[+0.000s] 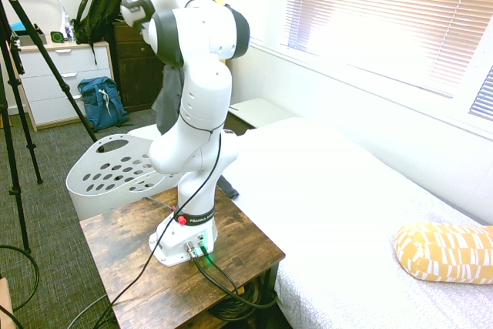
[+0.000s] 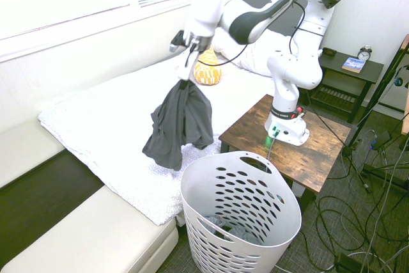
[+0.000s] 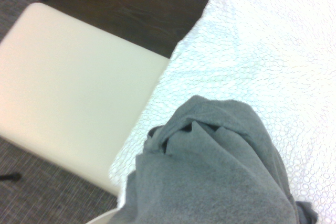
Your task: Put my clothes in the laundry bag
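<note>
— Gripper (image 2: 186,45)?
— Clamped on top of grey shirt (image 2: 179,126), raised over bed (image 2: 108,126).
— Shirt?
— Hanging straight down below fingers, clear of bedspread, bunched in wrist view.
— Basket (image 2: 239,222)?
— Lower, off to one side on floor, beside wooden table (image 2: 319,145); some fabric already inside.

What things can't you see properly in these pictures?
- End effector: hidden behind the arm in the first exterior view; in the second, too small to see its grip on the grey garment.
- White laundry basket: the arm covers part of it in the first exterior view.
- Basket bottom: the second exterior view shows something greyish there, too shadowed to name.
- Yellow pillow: cut off by the first exterior view's edge.
</note>
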`<state>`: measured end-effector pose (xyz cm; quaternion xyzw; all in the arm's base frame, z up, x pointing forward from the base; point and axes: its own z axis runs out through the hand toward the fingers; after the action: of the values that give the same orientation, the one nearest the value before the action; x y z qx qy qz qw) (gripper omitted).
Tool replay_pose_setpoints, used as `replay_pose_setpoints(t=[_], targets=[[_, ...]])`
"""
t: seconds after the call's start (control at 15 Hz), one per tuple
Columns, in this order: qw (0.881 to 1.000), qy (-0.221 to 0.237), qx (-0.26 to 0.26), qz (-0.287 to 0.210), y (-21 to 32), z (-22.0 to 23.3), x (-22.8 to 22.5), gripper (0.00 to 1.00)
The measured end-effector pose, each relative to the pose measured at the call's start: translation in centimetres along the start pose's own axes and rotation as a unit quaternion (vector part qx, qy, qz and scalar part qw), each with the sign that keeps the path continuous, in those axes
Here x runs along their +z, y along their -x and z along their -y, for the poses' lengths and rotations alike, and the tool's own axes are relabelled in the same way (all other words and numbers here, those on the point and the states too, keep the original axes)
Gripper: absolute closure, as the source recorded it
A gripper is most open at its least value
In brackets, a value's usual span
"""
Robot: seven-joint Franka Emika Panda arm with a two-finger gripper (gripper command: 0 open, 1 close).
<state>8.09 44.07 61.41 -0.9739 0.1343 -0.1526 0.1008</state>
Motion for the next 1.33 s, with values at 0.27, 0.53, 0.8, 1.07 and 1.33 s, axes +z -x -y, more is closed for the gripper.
replay_pose_setpoints(t=[0.27, 0.53, 0.8, 1.07, 1.33], targets=[[0.998, -0.006, -0.057, -0.005, 12.7, 0.0, -6.9, 1.00], [0.993, 0.050, -0.109, 0.020, 26.1, -1.0, 2.0, 1.00], [0.987, 0.074, -0.132, 0.046, 33.8, -3.5, 7.8, 0.00], [0.987, 0.075, -0.126, 0.061, 33.9, -3.9, 10.5, 0.00], [0.988, 0.081, -0.111, 0.071, 31.7, -3.7, 13.2, 0.00]])
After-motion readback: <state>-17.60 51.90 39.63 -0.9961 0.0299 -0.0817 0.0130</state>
